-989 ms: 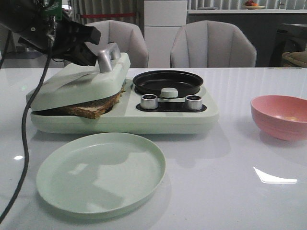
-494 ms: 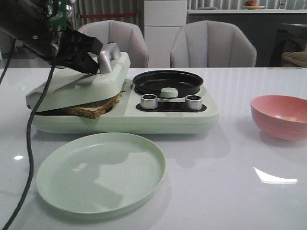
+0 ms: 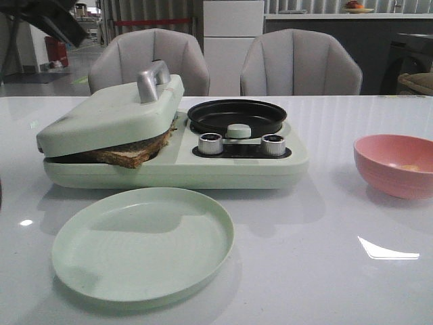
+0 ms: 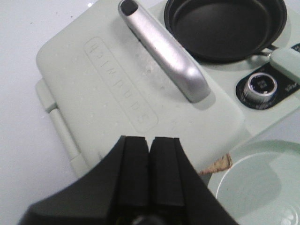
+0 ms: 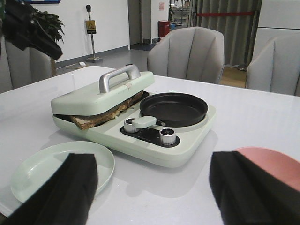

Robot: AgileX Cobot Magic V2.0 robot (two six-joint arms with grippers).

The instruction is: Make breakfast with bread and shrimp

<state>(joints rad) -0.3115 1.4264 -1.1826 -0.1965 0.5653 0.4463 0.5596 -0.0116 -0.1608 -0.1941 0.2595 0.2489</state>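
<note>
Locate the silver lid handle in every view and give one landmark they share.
Front view: silver lid handle on the lowered lid, upper left.
Left wrist view: handle runs diagonally across the lid, above the shut left gripper.
Right wrist view: handle left of centre.
Shared landmark: the black round pan beside it.

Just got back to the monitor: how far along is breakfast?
Done: the bread sits in the sandwich press, lid down on it. In hand: nothing; the left gripper is shut and empty above the lid. Left: plating on the green plate.
</note>
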